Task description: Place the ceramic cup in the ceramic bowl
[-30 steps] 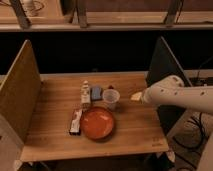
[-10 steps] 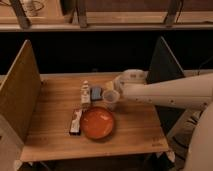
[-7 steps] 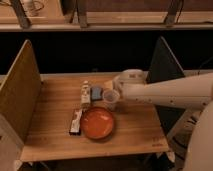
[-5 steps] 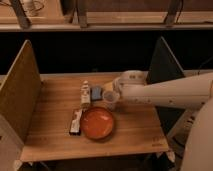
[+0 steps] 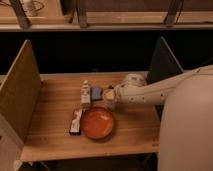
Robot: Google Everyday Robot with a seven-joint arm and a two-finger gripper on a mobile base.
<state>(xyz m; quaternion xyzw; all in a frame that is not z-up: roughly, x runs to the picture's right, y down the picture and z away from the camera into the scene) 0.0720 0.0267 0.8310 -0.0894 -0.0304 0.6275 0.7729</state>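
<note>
The ceramic bowl [image 5: 98,123], wide, shallow and orange-red, sits on the wooden table [image 5: 52,107] near its front middle. The ceramic cup [image 5: 110,103], small and pale, stands just behind the bowl's right rim. It is partly hidden by my gripper [image 5: 110,95]. The gripper reaches in from the right on a white arm [image 5: 150,92] and is right at the cup's top. The cup rests on the table and is not lifted.
A small blue block [image 5: 96,92] and a small upright bottle [image 5: 85,94] stand left of the cup. A dark flat packet [image 5: 76,121] lies left of the bowl. Upright panels bound the table on the left [image 5: 20,95] and right [image 5: 162,60].
My arm has reached leftward from the table's right side to the cup and now covers its top. The bowl and the other things have not moved.
</note>
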